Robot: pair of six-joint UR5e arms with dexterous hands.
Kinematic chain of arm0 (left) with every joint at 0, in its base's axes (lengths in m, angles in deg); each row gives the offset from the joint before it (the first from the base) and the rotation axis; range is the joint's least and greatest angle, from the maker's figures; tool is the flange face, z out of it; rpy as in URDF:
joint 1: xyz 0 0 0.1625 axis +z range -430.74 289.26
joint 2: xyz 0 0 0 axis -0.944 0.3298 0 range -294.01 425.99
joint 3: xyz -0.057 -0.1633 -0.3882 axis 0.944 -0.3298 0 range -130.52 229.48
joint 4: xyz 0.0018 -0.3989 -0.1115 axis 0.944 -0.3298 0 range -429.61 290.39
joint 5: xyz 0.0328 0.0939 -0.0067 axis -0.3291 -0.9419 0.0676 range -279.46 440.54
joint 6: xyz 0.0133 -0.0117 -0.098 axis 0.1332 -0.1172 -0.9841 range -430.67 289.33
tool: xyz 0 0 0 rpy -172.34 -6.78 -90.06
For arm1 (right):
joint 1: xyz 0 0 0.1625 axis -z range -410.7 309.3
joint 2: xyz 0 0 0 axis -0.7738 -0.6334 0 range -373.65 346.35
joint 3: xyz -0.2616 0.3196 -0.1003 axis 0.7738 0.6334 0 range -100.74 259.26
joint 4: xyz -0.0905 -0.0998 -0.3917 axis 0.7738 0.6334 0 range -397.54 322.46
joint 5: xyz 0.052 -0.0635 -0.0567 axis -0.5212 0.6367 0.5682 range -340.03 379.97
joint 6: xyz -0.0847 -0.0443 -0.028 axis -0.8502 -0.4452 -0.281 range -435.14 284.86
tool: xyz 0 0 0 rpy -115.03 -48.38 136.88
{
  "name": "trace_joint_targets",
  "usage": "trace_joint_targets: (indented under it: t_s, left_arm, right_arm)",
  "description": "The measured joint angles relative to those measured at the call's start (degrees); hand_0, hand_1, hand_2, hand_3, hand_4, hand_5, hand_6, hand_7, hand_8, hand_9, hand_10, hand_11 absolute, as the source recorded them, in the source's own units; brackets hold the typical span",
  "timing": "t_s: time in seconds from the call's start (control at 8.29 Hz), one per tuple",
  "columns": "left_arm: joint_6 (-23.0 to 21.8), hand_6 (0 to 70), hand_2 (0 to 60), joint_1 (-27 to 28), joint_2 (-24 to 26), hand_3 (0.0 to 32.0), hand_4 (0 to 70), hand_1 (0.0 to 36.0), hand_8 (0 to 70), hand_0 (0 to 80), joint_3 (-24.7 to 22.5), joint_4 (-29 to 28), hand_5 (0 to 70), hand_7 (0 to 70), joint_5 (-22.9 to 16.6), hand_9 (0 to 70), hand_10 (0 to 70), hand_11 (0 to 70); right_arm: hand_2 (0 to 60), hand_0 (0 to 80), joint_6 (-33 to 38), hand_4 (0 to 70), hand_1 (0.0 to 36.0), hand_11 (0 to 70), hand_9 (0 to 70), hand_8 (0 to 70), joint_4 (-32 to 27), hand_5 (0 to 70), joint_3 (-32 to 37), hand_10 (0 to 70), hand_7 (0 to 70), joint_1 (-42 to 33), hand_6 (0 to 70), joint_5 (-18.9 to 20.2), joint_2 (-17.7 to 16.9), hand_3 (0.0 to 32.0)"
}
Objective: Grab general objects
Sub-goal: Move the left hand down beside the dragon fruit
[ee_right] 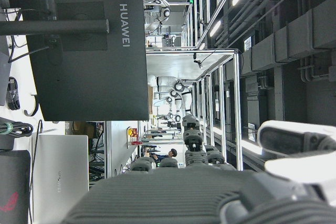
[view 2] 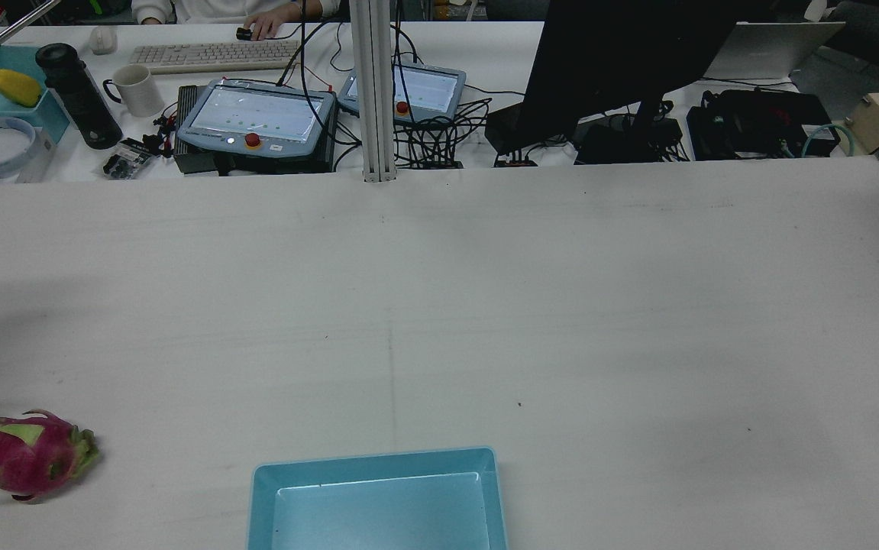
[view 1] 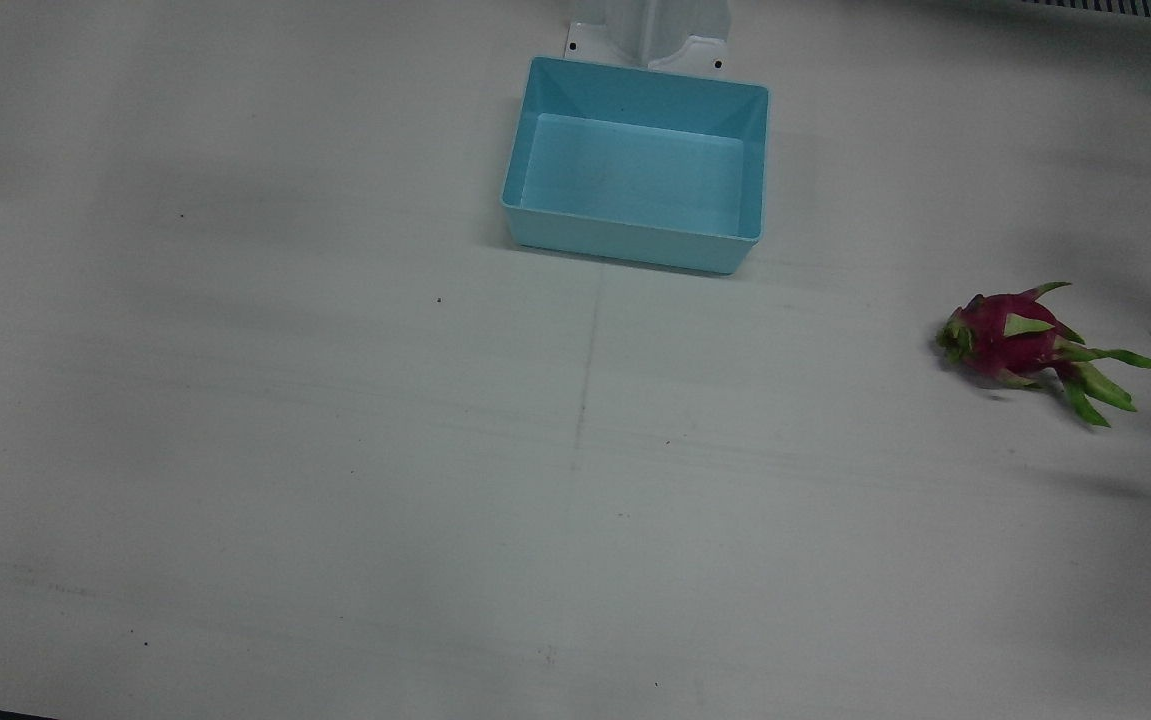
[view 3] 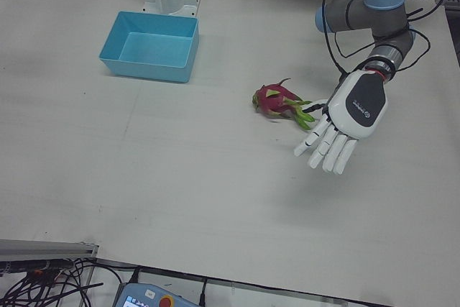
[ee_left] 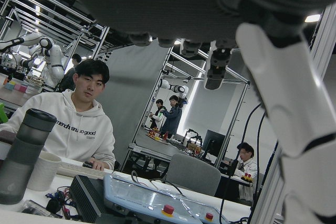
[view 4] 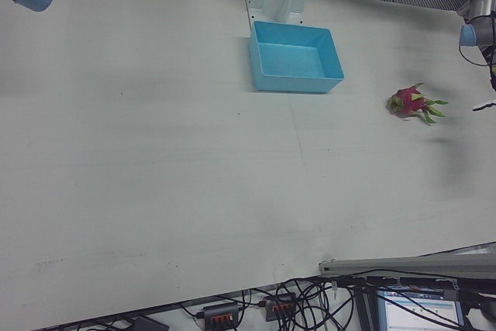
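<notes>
From the left-front view I read the desk point(view 3: 180, 177) left to right: the blue bin point(view 3: 149, 46) sat empty near the robot-side edge, the dragon fruit point(view 3: 275, 98) lay on its side further toward the left arm's end, and my left robot hand point(view 3: 345, 120) hung just beside it, fingers spread straight and apart, holding nothing. Whether the fingertips touched the fruit's green leaf tips I could not tell. My worry was those long leaves pointing at the palm: I judged that closing on them instead of the red body would give a soft, slipping hold, or flick the fruit away. Rounded as it was, it could also roll toward the desk's left end if nudged side-on. The right robot hand point(ee_right: 220, 192) showed only in its own camera, well off the work area, holding nothing that I could see, though how far open it was I could not tell
</notes>
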Motion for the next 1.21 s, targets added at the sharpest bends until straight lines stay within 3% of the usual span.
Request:
trace_joint_targets:
  t_s: [0.48, 0.6, 0.72, 0.84, 0.96, 1.09, 1.21]
  left_arm:
    - [-0.05, 0.0, 15.8, -0.18, 1.52, 0.0, 3.8, 24.4, 0.0, 55.6, -3.46, 3.12, 19.6, 6.4, 3.54, 0.0, 0.0, 1.3]
    - [-0.04, 0.0, 15.7, -0.24, 1.64, 0.0, 5.2, 25.2, 0.0, 57.0, -4.49, 4.63, 26.2, 7.6, 3.93, 0.1, 0.0, 2.5]
    - [0.02, 0.0, 15.2, -0.11, 1.70, 0.0, 6.0, 23.0, 0.0, 54.6, -4.88, 5.69, 28.4, 7.6, 4.17, 0.1, 0.7, 3.5]
    - [0.80, 0.0, 14.9, 0.07, 1.38, 0.0, 6.9, 22.7, 0.0, 54.7, -5.53, 4.67, 35.9, 8.2, 5.42, 0.2, 1.5, 4.7]
    - [2.87, 0.0, 13.7, 0.86, -1.32, 0.0, 6.4, 20.9, 0.0, 53.0, -7.12, 1.30, 30.7, 6.6, 8.60, 0.0, 1.6, 4.8]
    - [7.00, 0.0, 13.7, 4.03, -5.95, 0.0, 6.0, 22.0, 0.0, 53.9, -8.52, -5.00, 29.6, 6.1, 14.20, 0.0, 0.6, 3.4]
    - [11.42, 0.0, 12.7, 8.72, -10.41, 0.0, 6.3, 25.3, 0.0, 58.6, -9.53, -11.25, 37.1, 8.1, 19.65, 0.2, 0.0, 1.9]
  right_arm:
    - [0.0, 0.0, 0.00, 0.0, 0.0, 0.0, 0.0, 0.0, 0.02, 0.0, 0.01, 0.0, 0.0, 0.00, 0.0, 0.00, 0.00, 0.0]
    - [0.0, 0.0, 0.00, 0.0, 0.0, 0.0, 0.0, 0.0, 0.02, 0.0, 0.01, 0.0, 0.0, 0.00, 0.0, 0.00, 0.00, 0.0]
    - [0.0, 0.0, 0.00, 0.0, 0.0, 0.0, 0.0, 0.0, 0.02, 0.0, 0.01, 0.0, 0.0, 0.00, 0.0, 0.00, 0.00, 0.0]
    - [0.0, 0.0, 0.00, 0.0, 0.0, 0.0, 0.0, 0.0, 0.02, 0.0, -0.04, 0.0, 0.0, 0.00, 0.0, 0.00, 0.00, 0.0]
    - [0.0, 0.0, 0.00, 0.0, 0.0, 0.0, 0.0, 0.0, 0.02, 0.0, -0.09, 0.0, 0.0, -0.03, 0.0, 0.03, 0.00, 0.0]
    - [0.0, 0.0, 0.00, 0.0, 0.0, 0.0, 0.0, 0.0, 0.02, 0.0, -0.11, 0.0, 0.0, -0.03, 0.0, 0.06, 0.00, 0.0]
    - [0.0, 0.0, 0.00, 0.0, 0.0, 0.0, 0.0, 0.0, 0.02, 0.0, -0.13, 0.0, 0.0, -0.02, 0.0, 0.07, -0.02, 0.0]
